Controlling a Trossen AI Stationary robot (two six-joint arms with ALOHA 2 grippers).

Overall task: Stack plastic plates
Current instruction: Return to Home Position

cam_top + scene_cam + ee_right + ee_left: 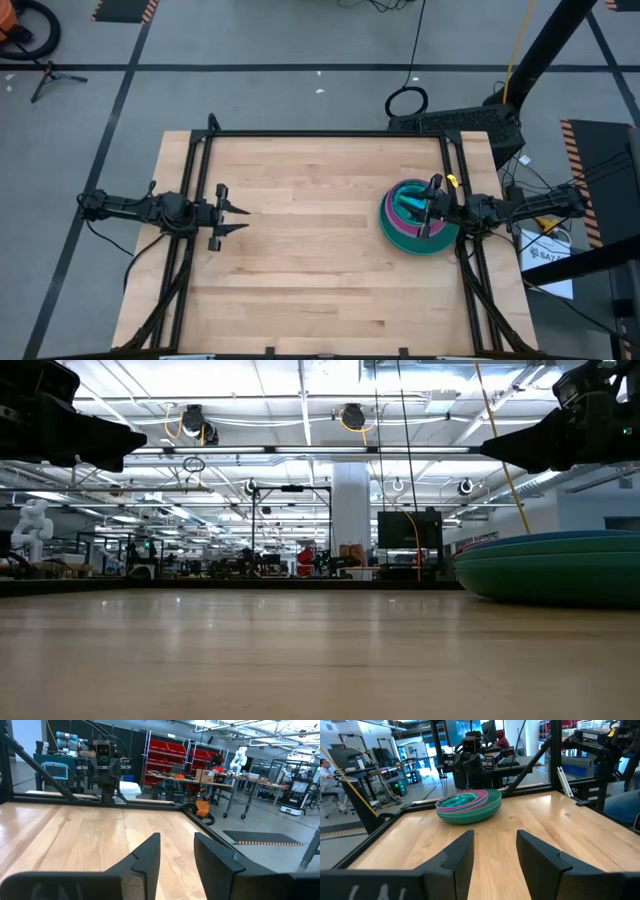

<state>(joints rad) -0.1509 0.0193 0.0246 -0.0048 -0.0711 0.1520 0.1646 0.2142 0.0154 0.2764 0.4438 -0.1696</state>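
The place was a big robotics lab: shelves with red bins (172, 755), a white robot (241, 757), work benches (220, 782) with equipment, and a grey floor (250, 100) marked with black tape (300, 67).

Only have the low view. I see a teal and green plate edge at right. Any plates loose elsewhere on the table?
Observer: No. In the high view, every plate I can see sits in one stack of plates near the right edge of the table.
Operator: Where's the right arm relative to it?
Observer: The right arm reaches in from the right side and its jaws hang over the stack's middle, open and holding nothing.
Operator: And the left?
Observer: The left arm is at the table's left edge, jaws open and empty, pointing across the wood toward the stack.
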